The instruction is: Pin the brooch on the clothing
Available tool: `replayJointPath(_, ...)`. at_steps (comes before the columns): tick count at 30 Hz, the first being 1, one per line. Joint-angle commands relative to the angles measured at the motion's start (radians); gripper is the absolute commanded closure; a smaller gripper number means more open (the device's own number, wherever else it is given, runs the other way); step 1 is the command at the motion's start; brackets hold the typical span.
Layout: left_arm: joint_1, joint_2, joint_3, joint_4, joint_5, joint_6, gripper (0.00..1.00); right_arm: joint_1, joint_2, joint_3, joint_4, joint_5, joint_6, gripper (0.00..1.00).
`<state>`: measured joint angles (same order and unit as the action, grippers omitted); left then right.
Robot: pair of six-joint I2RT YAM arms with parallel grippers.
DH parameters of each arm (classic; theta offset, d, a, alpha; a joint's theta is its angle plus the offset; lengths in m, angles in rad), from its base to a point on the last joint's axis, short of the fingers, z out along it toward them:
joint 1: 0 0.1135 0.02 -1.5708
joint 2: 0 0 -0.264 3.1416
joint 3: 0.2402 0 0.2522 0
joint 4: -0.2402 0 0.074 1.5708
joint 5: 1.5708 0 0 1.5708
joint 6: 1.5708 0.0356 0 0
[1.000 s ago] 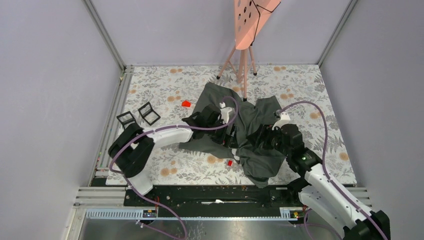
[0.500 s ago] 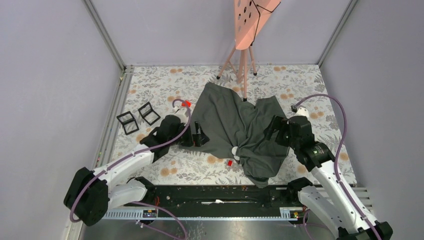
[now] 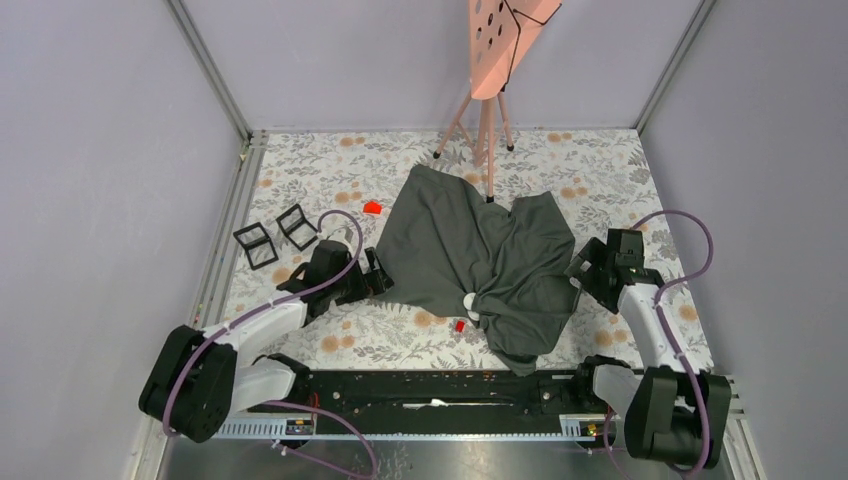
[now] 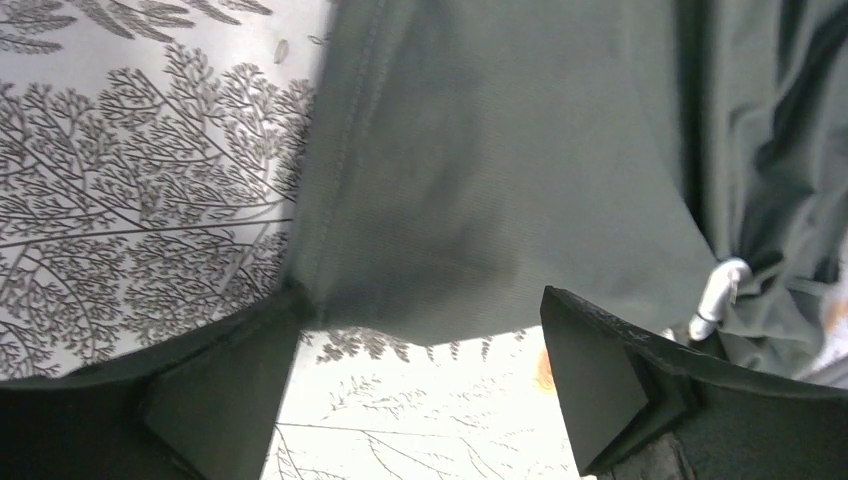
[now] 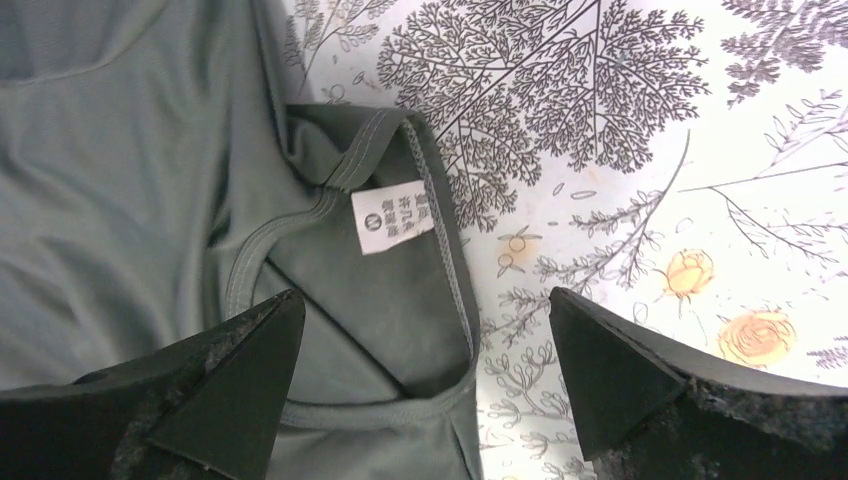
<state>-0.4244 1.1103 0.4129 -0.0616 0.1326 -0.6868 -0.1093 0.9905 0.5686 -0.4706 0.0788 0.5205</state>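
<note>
The clothing (image 3: 470, 250), a dark grey T-shirt, lies crumpled in the middle of the flowered table. A small white and silver piece (image 3: 469, 301), apparently the brooch, sits on its front folds and also shows as a brooch (image 4: 722, 295) at the fabric's edge. My left gripper (image 3: 376, 274) is open just left of the shirt's left hem, and the left gripper (image 4: 422, 300) holds nothing. My right gripper (image 3: 584, 272) is open at the shirt's right edge. In its wrist view, the right gripper (image 5: 425, 295) hovers empty over the neckline and the white label (image 5: 393, 217).
Two small red pieces lie on the table, one (image 3: 372, 208) left of the shirt and one (image 3: 460, 326) at its front. Two black frames (image 3: 275, 236) lie at the left. A pink tripod stand (image 3: 487, 130) rises behind the shirt. Walls enclose the table.
Both arms have drawn back from the middle of the shirt to its left and right edges, and both grippers opened wider. The white piece stays on the fabric.
</note>
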Motion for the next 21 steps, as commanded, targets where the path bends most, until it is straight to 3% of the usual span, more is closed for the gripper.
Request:
replayJointPath(1,0.006,0.068,0.068,-0.002,-0.088,0.004,0.01,-0.044,0.118,0.022,0.087,-0.055,0.013,0.01)
replayJointPath(6,0.007,0.147,0.104,0.013,-0.086,-0.014,0.02,-0.056,0.252,0.060,0.130,-0.096,0.026,0.05)
replayJointPath(9,0.006,0.219,0.135,0.041,-0.038,-0.020,0.08,-0.056,0.327,0.092,0.148,-0.131,0.033,0.09)
replayJointPath(13,0.006,0.284,0.168,0.057,0.001,-0.019,0.36,-0.056,0.405,0.138,0.163,-0.177,0.036,0.19)
replayJointPath(14,0.007,0.297,0.172,0.080,0.003,-0.019,0.50,-0.056,0.422,0.147,0.172,-0.186,0.037,0.23)
replayJointPath(16,0.008,0.312,0.183,0.089,0.004,-0.013,0.69,-0.056,0.451,0.162,0.186,-0.203,0.041,0.36)
replayJointPath(19,0.024,0.320,0.195,0.087,0.007,-0.001,0.97,-0.057,0.485,0.189,0.197,-0.219,0.045,0.65)
replayJointPath(21,0.051,0.301,0.184,0.097,0.007,-0.009,1.00,-0.059,0.493,0.208,0.198,-0.208,0.043,0.88)
